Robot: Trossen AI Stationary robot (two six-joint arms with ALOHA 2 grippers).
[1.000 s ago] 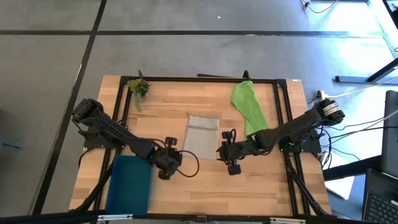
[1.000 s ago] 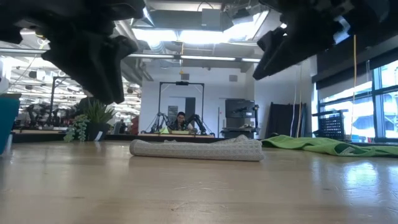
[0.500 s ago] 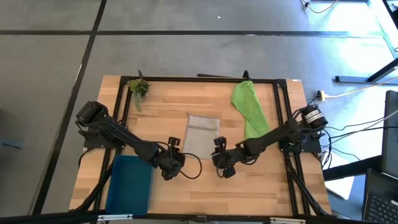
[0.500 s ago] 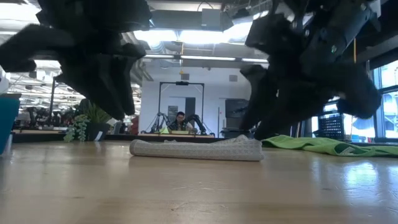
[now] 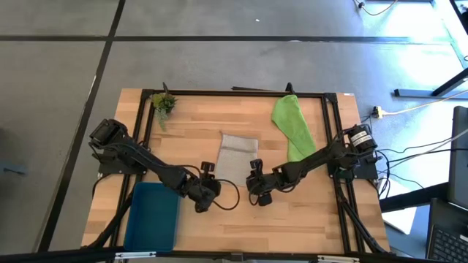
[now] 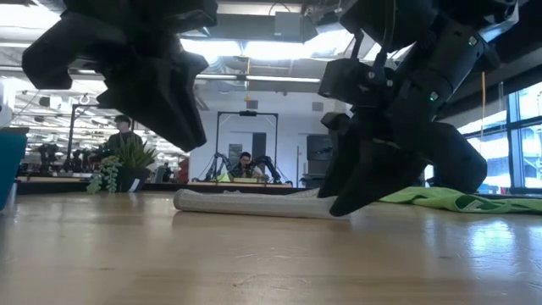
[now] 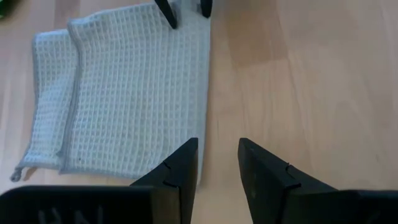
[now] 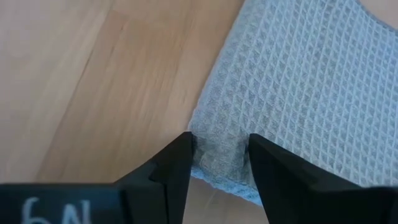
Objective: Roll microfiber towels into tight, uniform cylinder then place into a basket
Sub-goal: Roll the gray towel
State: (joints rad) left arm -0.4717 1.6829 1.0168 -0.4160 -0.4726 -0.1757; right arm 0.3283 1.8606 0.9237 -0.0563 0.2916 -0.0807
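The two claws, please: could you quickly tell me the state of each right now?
Left claw: open, holding nothing, at the near edge of the grey towel.
Right claw: open, its fingers straddling a corner of the grey towel, not yet closed on it.

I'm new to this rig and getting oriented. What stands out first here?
Both grippers meet at the near edge of the grey towel at mid-table: the right gripper open astride its corner, the left gripper open beside the opposite corner. A lime green towel sprawls far right; the teal basket waits near left.
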